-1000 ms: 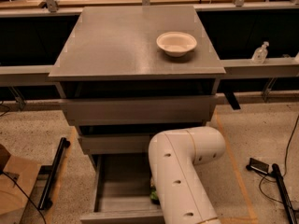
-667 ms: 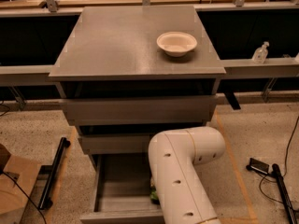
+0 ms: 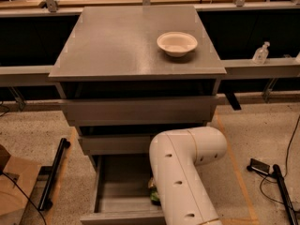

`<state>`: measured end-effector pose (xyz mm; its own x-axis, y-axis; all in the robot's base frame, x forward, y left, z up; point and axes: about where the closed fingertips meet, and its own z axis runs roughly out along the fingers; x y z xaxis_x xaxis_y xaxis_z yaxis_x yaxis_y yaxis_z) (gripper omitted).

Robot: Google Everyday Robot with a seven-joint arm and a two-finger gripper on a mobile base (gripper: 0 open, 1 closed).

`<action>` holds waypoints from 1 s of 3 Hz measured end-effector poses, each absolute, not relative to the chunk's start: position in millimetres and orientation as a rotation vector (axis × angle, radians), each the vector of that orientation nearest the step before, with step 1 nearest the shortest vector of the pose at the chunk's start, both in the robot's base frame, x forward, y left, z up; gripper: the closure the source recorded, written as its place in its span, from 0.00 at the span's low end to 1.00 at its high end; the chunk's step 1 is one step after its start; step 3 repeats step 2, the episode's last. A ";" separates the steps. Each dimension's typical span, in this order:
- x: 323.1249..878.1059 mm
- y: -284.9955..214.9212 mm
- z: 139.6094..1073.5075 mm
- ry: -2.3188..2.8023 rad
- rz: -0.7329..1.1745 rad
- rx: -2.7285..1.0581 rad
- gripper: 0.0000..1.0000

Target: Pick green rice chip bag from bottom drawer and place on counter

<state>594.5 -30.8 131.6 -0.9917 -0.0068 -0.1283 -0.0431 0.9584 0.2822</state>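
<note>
The bottom drawer (image 3: 121,216) is pulled open under two shallower grey drawers. A sliver of the green rice chip bag (image 3: 153,195) shows at the drawer's right side, mostly hidden behind my white arm (image 3: 185,172). The arm bends down into the drawer over the bag. My gripper is at the arm's end inside the drawer, hidden behind the arm. The counter (image 3: 122,41) is the flat grey cabinet top above the drawers.
A white bowl (image 3: 177,43) sits on the counter's right side. A long grey ledge (image 3: 262,67) with a small clear bottle (image 3: 260,53) runs behind. A black bar (image 3: 52,175) lies on the floor at left, and cables and a black device (image 3: 260,167) at right.
</note>
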 end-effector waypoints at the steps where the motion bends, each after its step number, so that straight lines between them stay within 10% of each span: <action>1: 594.5 -30.8 132.9 2.984 0.434 -0.038 0.00; 3: 594.4 -30.8 133.1 2.984 0.434 -0.038 0.00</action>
